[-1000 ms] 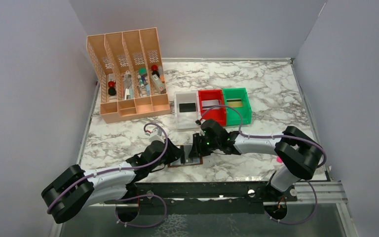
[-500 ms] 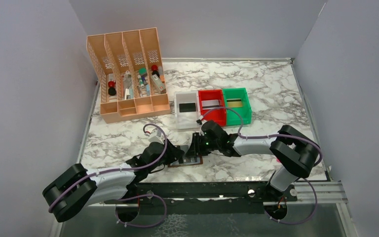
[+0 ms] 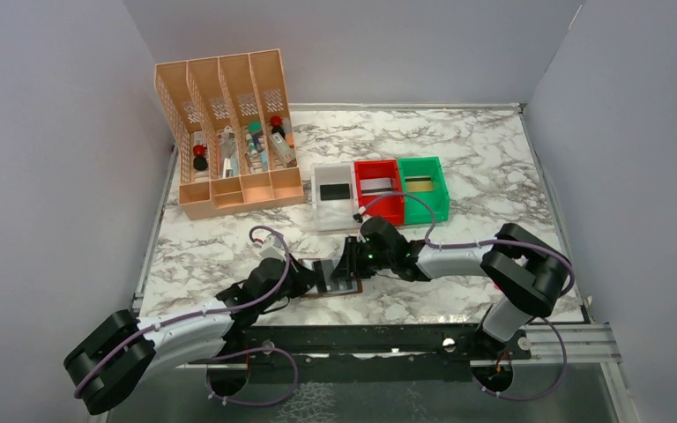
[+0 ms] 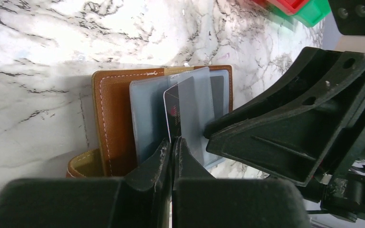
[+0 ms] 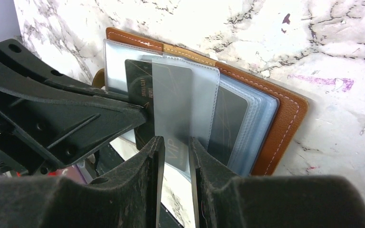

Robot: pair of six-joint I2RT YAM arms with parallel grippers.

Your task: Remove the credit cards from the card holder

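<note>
The brown card holder (image 3: 345, 287) lies open near the table's front edge, its clear sleeves fanned out; it also shows in the left wrist view (image 4: 114, 118) and the right wrist view (image 5: 285, 123). My left gripper (image 4: 172, 141) is shut on the near edge of a dark credit card (image 4: 171, 111) that sticks partly out of a sleeve. The card also shows in the right wrist view (image 5: 140, 88). My right gripper (image 5: 177, 142) faces the left one from the other side. Its jaws stand narrowly apart over a clear sleeve (image 5: 183, 95), a card marked "VIP" showing in the gap.
White (image 3: 332, 196), red (image 3: 379, 189) and green (image 3: 423, 187) bins stand in a row behind the holder, each with a card inside. A peach desk organizer (image 3: 229, 132) with small items is at the back left. Grey walls close in both sides.
My left arm has shifted only a little, with its gripper staying at the holder's left edge. The right arm has barely moved.
</note>
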